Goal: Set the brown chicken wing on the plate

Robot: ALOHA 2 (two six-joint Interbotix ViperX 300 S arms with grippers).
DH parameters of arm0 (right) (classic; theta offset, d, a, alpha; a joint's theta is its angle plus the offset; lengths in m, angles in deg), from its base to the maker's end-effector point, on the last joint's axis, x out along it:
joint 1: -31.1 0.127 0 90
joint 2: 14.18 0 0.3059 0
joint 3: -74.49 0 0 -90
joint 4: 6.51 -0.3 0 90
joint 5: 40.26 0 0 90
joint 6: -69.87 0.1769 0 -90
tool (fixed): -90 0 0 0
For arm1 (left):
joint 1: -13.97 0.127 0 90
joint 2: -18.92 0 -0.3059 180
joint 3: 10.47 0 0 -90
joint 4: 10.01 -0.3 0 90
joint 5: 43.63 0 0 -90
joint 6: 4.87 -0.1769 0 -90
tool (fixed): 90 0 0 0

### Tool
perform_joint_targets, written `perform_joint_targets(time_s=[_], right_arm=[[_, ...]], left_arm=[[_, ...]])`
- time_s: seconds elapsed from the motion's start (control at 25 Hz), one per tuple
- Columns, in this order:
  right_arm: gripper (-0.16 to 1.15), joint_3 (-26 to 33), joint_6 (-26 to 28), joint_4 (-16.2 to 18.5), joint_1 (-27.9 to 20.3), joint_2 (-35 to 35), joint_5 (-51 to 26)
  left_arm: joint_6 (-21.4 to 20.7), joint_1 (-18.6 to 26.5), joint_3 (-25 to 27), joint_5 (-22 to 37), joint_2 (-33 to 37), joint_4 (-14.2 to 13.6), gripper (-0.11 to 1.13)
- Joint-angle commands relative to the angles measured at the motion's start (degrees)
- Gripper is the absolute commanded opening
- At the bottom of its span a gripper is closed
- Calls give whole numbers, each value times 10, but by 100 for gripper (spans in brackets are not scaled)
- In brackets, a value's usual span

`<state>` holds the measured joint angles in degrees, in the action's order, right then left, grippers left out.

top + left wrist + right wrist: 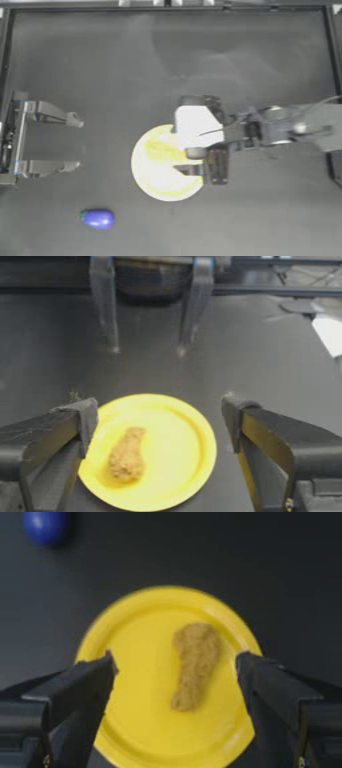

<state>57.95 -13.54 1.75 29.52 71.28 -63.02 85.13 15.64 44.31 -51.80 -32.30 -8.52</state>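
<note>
**Wing lands on the plate**

Dark table [80, 60] all round, and near its middle sits the yellow plate [133, 637] with the brown chicken wing [192, 664] lying flat inside. Right gripper [175, 672] hangs above it, jaws spread wide, empty, touching nothing. Looks light, crumbly, rough enough to grip across its narrow middle. Left gripper [79, 142] waits released by the left edge. Blue toy eggplant [99, 219] sits near the front edge.

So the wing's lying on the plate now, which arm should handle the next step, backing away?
Right. The right gripper hangs open directly over the plate, its jaws either side of the brown chicken wing and not touching it, so it probably just needs to lift clear. The left gripper sits open, parked at the table's left side.
</note>
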Motion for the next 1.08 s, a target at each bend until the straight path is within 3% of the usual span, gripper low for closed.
perform_joint_targets(time_s=[0.04,0.6,0.92,1.08], right_arm=[[100,-26,6,-2,-2,52,41],[99,-142,7,3,-15,164,156],[99,-232,4,-1,-30,239,282],[98,-259,4,-14,-30,278,284]], left_arm=[[1,2,-11,-4,-5,1,103],[1,2,-12,5,-4,0,103],[1,5,-12,5,-4,0,103],[1,7,-12,5,-3,1,103]])
